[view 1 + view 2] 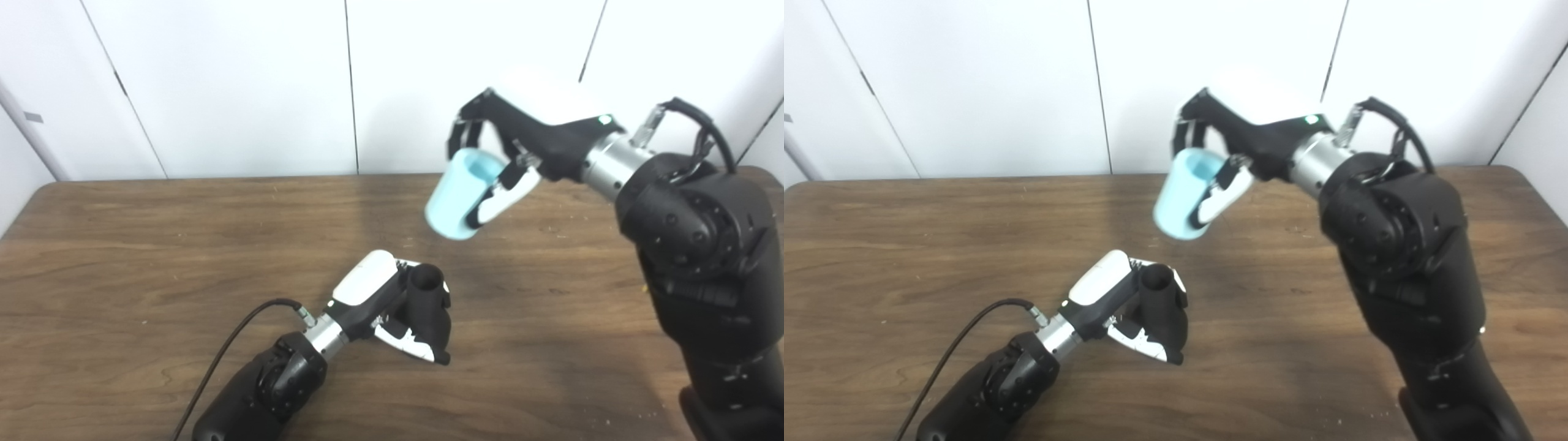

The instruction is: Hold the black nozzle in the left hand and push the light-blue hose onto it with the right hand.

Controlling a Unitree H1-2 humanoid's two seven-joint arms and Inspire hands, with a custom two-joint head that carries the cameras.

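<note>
1. A dark brown wood-grain table (153,245) fills the lower part of both views, with rounded far corners.
2. A white panelled wall (245,79) stands behind it, split by thin dark seams.
3. Small pale crumbs (554,229) dot the table's right side.

On my feed, the left hand (392,303) has a glossy white back shell over black fingers, with white plates on the outer finger faces. Behind it I see a short silver wrist collar, then a bulky matte black forearm. A thin black cable (229,352) loops out from a metal plug just behind that collar. The right hand (520,153) matches: white shell, black fingers, a small green light (605,119) near the wrist, silver collar, black cable arching over the black forearm housing.
</note>
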